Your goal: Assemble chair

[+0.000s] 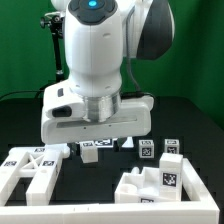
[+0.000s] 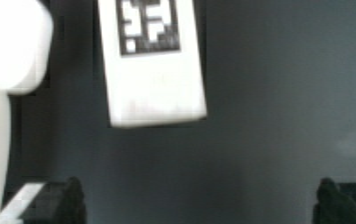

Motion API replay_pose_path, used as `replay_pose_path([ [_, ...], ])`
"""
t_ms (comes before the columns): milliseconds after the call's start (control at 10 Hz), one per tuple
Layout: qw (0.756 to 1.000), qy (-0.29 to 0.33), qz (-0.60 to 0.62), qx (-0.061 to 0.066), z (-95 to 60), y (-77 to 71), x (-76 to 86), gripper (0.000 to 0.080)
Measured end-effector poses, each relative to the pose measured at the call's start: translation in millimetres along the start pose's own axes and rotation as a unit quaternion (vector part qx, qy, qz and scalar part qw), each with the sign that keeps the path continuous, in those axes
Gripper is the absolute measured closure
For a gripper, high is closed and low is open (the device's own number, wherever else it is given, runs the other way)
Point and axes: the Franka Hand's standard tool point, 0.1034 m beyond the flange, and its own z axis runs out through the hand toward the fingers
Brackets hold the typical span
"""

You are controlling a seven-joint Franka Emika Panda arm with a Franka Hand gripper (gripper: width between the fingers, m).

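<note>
Now, in the exterior view, the chair's cross-braced frame (image 1: pixel 30 168) lies on the black counter (image 1: pixel 200 125) at eight o'clock from my tool (image 1: pixel 100 143), which hangs close above a small tagged block (image 1: pixel 90 153). More small blocks (image 1: pixel 147 150) sit at three o'clock, and the slotted panel (image 1: pixel 160 182) at four. In the wrist view my tool's fingers (image 2: pixel 50 200) stand wide apart, gripping nothing.

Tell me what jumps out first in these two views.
The white arm fills the middle of the exterior view, bent low over the black table. A cross-braced frame lies at that view's lower left, a slotted panel at its lower right. In the wrist view the open gripper holds nothing; a tagged white bar lies nearby.
</note>
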Motion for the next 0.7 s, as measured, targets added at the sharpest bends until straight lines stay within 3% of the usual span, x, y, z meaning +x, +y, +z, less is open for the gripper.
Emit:
replay_pose_path([
  [300, 1.000, -0.019, 0.002, 0.003, 4.1, 0.9, -4.4, 0.0150],
  [500, 0.995, -0.102, 0.000, 0.016, 7.5, -3.6, -11.1, 0.0150],
  [600, 0.991, -0.136, 0.011, 0.015, 8.2, -2.6, -13.6, 0.0150],
  [700, 0.983, -0.179, 0.025, 0.005, 9.2, 3.1, -25.0, 0.0150],
])
